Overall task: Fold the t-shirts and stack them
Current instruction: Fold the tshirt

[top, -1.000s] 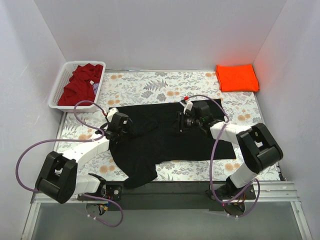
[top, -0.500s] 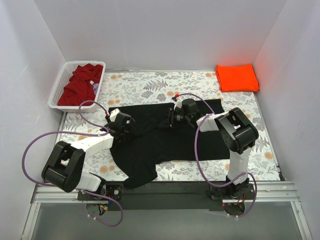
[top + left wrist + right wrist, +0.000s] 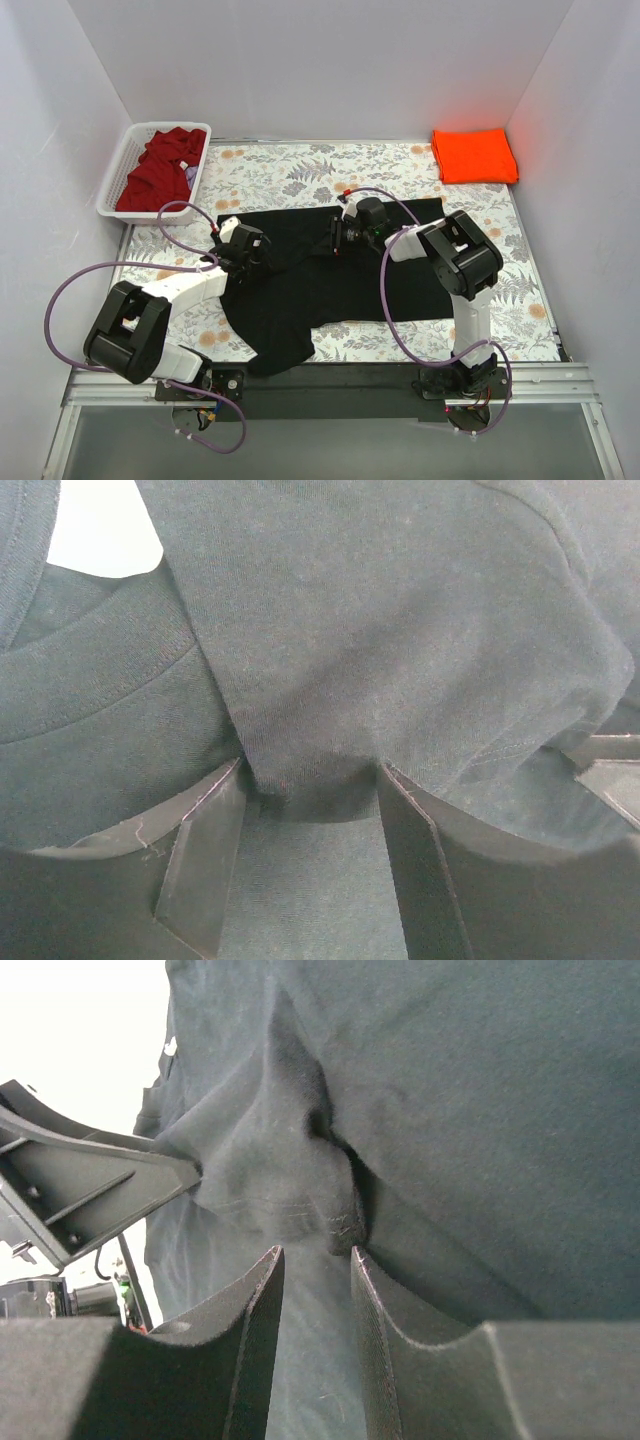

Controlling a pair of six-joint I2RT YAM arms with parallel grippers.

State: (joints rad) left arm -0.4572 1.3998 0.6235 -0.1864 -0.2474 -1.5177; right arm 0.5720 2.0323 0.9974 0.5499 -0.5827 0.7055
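Observation:
The black t-shirt lies spread on the flowered table, rumpled on its left side, and one part hangs toward the front edge. My left gripper rests on its left part. In the left wrist view its jaws stand wide apart with a raised fold of black cloth at the tips. My right gripper sits on the shirt's upper middle. Its jaws are slightly apart, just short of a bunched fold. The orange t-shirt lies folded at the back right. The dark red t-shirt is in the basket.
The white slatted basket stands at the back left corner. White walls close in the table on three sides. My left gripper's body shows close by at the left of the right wrist view.
My right gripper has slid left across the black shirt toward the left gripper. The left arm's elbow has swung in, but its gripper stays nearly in place.

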